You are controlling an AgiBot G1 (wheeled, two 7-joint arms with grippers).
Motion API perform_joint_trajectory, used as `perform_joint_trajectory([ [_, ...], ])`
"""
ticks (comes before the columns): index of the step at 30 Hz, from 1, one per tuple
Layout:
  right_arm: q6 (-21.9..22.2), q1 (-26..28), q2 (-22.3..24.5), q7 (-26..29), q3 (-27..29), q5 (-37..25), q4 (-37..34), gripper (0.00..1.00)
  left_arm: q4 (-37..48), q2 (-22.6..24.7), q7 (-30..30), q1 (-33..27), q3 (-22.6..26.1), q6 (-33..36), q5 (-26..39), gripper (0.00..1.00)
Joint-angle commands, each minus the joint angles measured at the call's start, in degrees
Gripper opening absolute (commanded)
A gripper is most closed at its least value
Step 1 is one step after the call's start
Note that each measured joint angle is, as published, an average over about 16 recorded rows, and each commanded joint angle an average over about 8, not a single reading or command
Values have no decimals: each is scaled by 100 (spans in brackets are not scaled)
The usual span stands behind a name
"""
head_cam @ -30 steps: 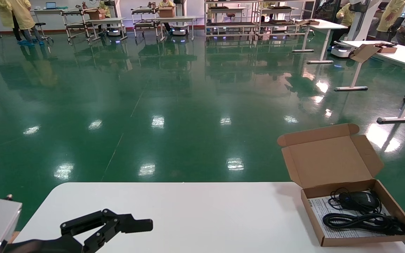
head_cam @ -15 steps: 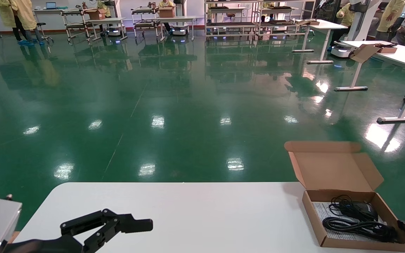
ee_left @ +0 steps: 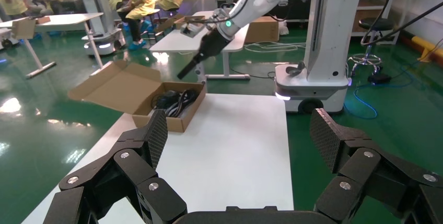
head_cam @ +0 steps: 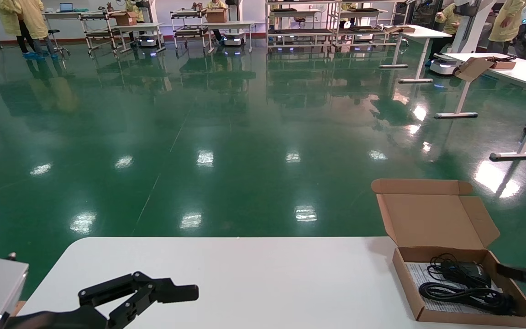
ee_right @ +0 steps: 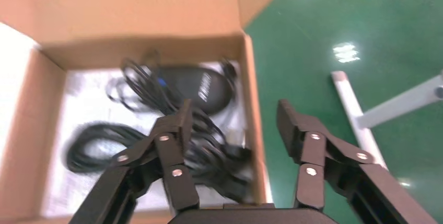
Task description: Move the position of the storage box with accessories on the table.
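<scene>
The storage box (head_cam: 473, 316), a shallow brown cardboard mailer with its lid (head_cam: 432, 219) standing open, sits at the right end of the white table (head_cam: 244, 274). Inside lie a black mouse (head_cam: 466, 269), coiled black cables (head_cam: 468, 292) and a white printed sheet (head_cam: 417, 274). My right gripper (head_cam: 518, 273) hovers open over the box's right wall; in the right wrist view my right gripper (ee_right: 235, 110) straddles that wall, with the mouse (ee_right: 201, 91) and cables (ee_right: 104, 143) below. My left gripper (head_cam: 185, 289) is open and empty at the near left, also shown in the left wrist view (ee_left: 240, 135).
The box lies close to the table's right edge and far right corner. Green floor lies beyond. Narrow white desks (head_cam: 523, 73) with another cardboard box (head_cam: 473, 68) stand at the back right. Racks and people in yellow are far off.
The box has turned slightly and its lid has dropped lower. My right gripper has come off the box's near right corner and now hovers higher over the right wall. The left arm has not moved.
</scene>
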Motion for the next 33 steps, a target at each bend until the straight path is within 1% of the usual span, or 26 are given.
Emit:
perform_joint_trajectory([
  [1, -39, 63, 4, 31, 63, 90, 8, 100, 0, 0, 0, 0, 0, 0, 0, 100],
  [8, -333, 195, 67, 174, 350, 508, 20, 100, 0, 0, 0, 0, 0, 0, 0, 100],
  [17, -817, 208, 129, 413, 732, 1068, 11, 100, 1, -1, 0, 1, 0, -1, -1, 100],
  [21, -901, 201, 137, 434, 774, 1132, 11, 100, 1, -1, 1, 1, 0, -2, -2, 100],
  [28, -845, 182, 137, 400, 750, 1080, 38, 100, 1, -1, 1, 1, 0, -2, -2, 100],
  [33, -984, 30, 193, 279, 888, 1144, 325, 100, 2, -1, 1, 1, 0, -2, -2, 100],
])
